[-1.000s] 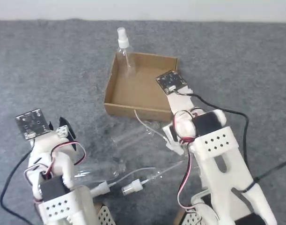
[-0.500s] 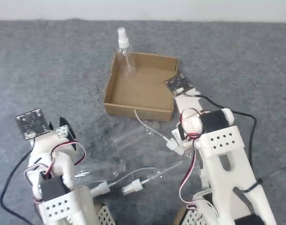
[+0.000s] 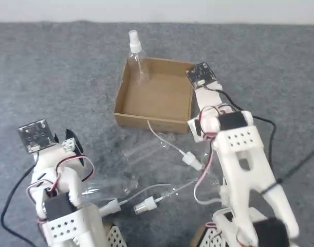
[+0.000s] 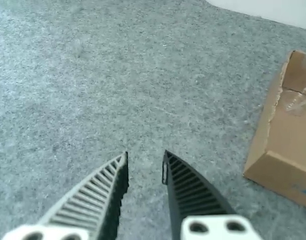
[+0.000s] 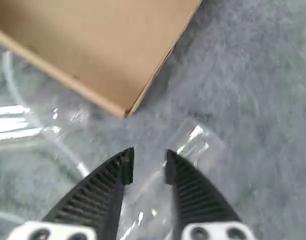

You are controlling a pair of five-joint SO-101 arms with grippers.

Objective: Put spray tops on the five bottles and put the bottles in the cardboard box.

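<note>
While the right gripper is hanging with its black ribbed jaws parted by a narrow gap and gripping nothing, a clear plastic bottle is lying on its side on the grey carpet directly beneath the fingertips and just beyond them. That bottle is resting just off the near right corner of the shallow brown cardboard box, close to it but seemingly not touching. Its long axis is running at a slant to the line along which the jaws would close, with one end showing past the right finger and the rest passing under the gap. Which end is carrying the neck cannot be told. A white spray top with a thin dip tube is lying just left of the right arm, its tube pointing far and left toward the box's near wall. The left gripper is hovering over bare carpet well left of the box, its jaws likewise slightly parted and empty, so the right arm is clearly the nearer one to this bottle. The coming grasp is probably calling for wider jaws and a turn of the wrist, so that the fingers are straddling the bottle across its width rather than along it. One capped clear spray bottle is leaning in the box's far left corner.
</note>
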